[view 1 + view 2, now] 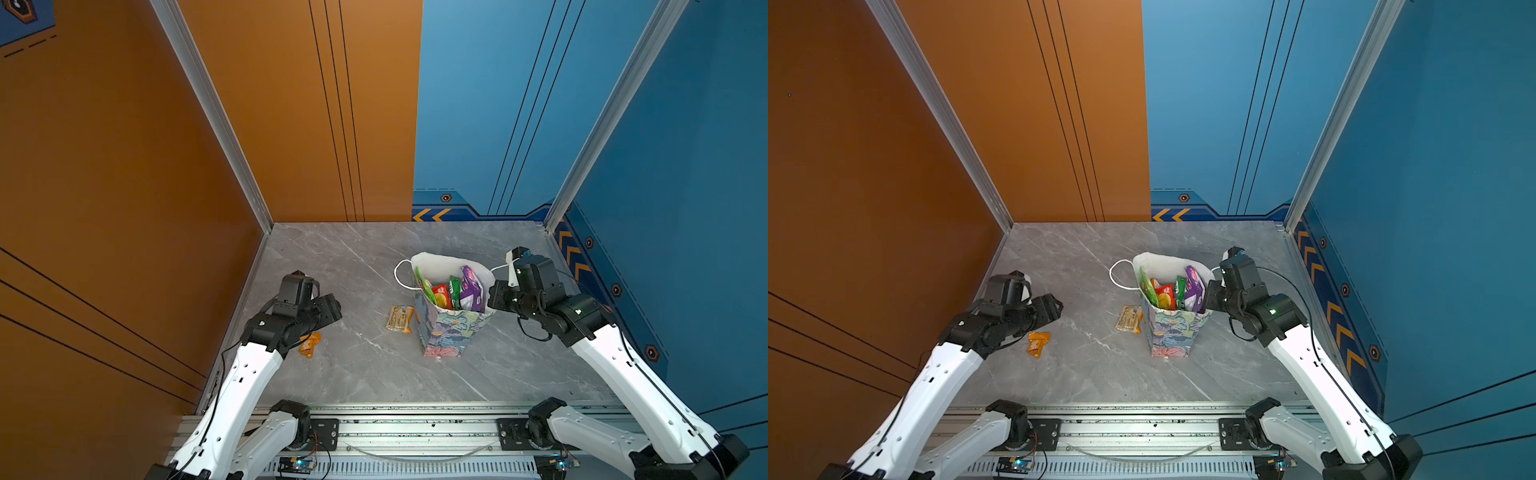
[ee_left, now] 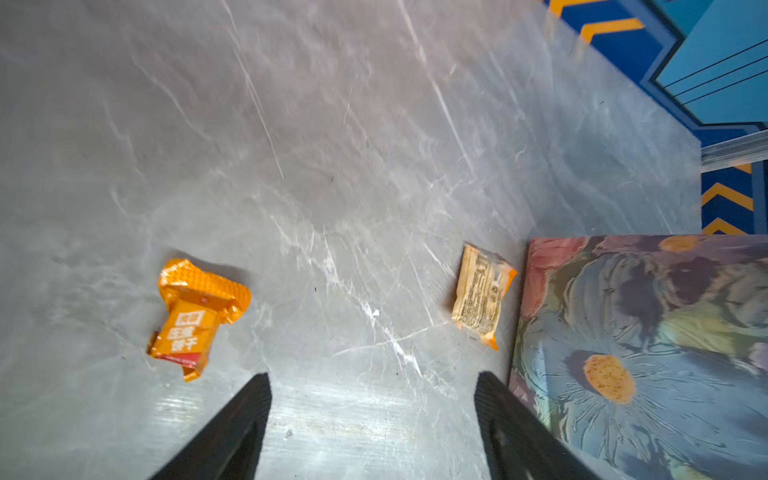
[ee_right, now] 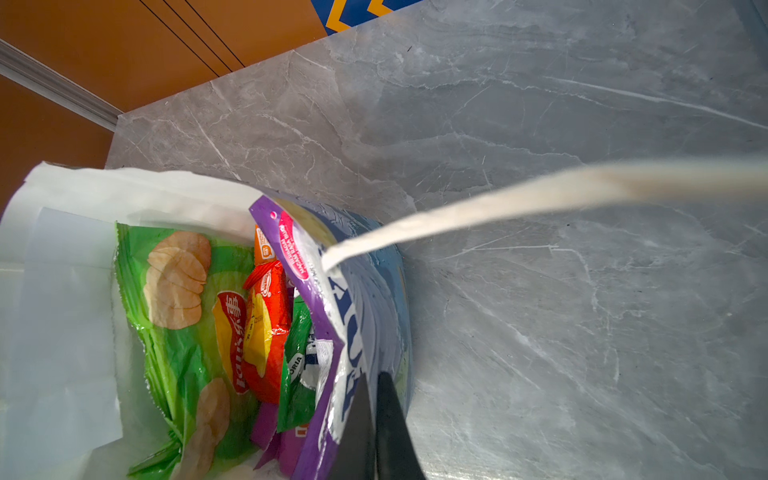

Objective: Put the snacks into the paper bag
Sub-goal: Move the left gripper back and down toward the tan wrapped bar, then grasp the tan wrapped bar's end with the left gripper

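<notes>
— Top views first: where is the paper bag, and what is left outside it?

— In both top views the paper bag [image 1: 446, 332] [image 1: 1169, 336] stands upright, right of the middle of the desk [image 1: 353, 257], with its mouth open and packets showing above the rim. Two snacks lie outside it. A tan bar [image 1: 400, 319] [image 1: 1129, 319] lies just beside its left wall. An orange packet [image 1: 310, 344] [image 1: 1038, 343] lies well to the left, close under the left gripper [image 1: 332, 309] [image 1: 1052, 309]. The right gripper [image 1: 496, 295] [image 1: 1208, 297] sits at the bag's right rim, probably to stop the tall, light bag from tipping.

— And the left wrist view?

— The left gripper [image 2: 374, 378] hangs over bare desk, and its fingers [image 2: 245, 424] are spread wide with nothing between them. The orange packet [image 2: 195, 316] lies to one side of them. The tan bar [image 2: 482, 299] lies to the other, against the bag's flowered wall [image 2: 644, 353]. I judge the orange packet the easier pick, since it lies clear of the bag.

— Right wrist view?

— It looks down into the bag. A large green chip bag [image 3: 178, 311], a red packet [image 3: 266, 332], a small green packet [image 3: 299, 357] and a purple packet [image 3: 332, 332] stand on edge, packed close together. The right gripper [image 3: 376, 376] has its fingers [image 3: 395, 436] pressed together, seemingly pinching the paper wall beside the purple packet. A white cord handle [image 3: 540, 195] crosses the view, blurred.
</notes>
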Robot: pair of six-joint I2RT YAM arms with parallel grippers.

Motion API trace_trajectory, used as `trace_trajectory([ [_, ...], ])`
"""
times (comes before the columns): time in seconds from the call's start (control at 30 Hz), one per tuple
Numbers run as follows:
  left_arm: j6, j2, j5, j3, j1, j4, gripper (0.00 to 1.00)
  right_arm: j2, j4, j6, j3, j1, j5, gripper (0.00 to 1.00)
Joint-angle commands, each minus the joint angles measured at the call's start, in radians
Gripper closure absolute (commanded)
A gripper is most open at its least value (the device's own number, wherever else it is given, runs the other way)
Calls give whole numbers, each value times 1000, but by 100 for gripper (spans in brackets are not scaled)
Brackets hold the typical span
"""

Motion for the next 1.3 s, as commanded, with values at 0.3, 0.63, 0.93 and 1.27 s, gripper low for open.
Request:
trace_trajectory([
  [0.3, -188, 237, 216, -185, -140, 439, 21, -22, 40, 5, -5, -11, -2, 100],
  [0.63, -341, 582, 257, -167, -277, 789, 29, -26, 37, -2, -4, -14, 1, 100],
  [0.93, -356, 705, 256, -128, -307, 833, 42, -18, 37, -10, -15, -30, -7, 100],
  [1.27, -336, 718, 238, -123, -300, 798, 74, -26, 36, -15, -30, -39, -15, 100],
])
